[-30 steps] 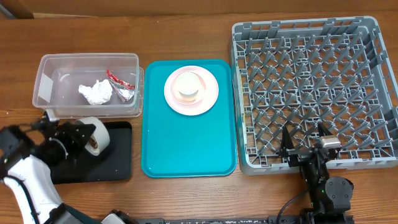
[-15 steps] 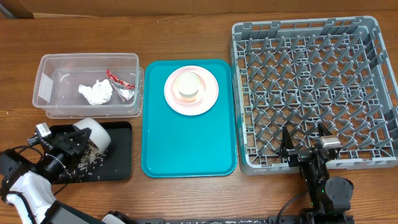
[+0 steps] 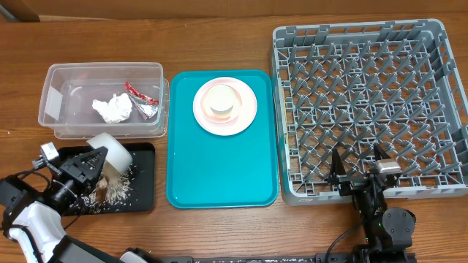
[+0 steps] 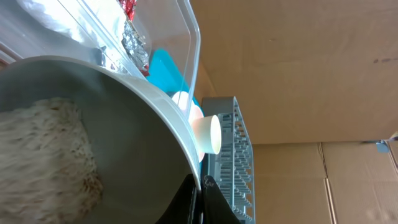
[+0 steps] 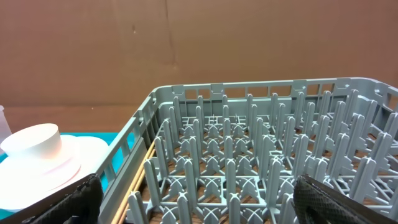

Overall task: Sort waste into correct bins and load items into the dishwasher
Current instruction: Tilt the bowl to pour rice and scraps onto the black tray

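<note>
Overhead view, 12 o'clock = far edge of the tabletop (image 3: 219, 29).

**Left pincer** (image 3: 93, 159): I am holding it clamped together on the rim of the white bowl (image 3: 111, 150). The wrist view is showing the rim pinched at the bottom edge and pale crumbs on the bowl's inner wall.

**Where the bowl is:** I am holding it tilted over the black tray (image 3: 139, 196), just at 6 o'clock of the clear tub (image 3: 157, 73). Its mouth is facing down toward 7 o'clock. Brown and pale food scraps (image 3: 110, 188) are lying on the tray under it.

**Key relation:** the grey rack (image 3: 358, 31) is lying at 3 o'clock from the bowl, well apart, with the teal tray (image 3: 219, 172) between them. The black tray's long axis is running 9 to 3. My left arm is carrying the bowl, but my right arm is far nearer the rack. Judgement: once the bowl is emptied, the carry is going rightward over the teal tray.

**Right pincer** (image 3: 357, 155): I am holding its fingers wide apart, gripping nothing, at the rack's 6 o'clock edge.

**Counts:**
- white bowl: 1
- pink plate (image 3: 247, 113): 1, on the teal tray
- pale round vessel (image 3: 221, 102) on the plate: 1; I cannot tell cup from bowl
- tissue (image 3: 112, 108): 1, in the tub
- foil wrapper (image 3: 142, 98): 1, in the tub
- rack: 1, no dishes in it
</note>
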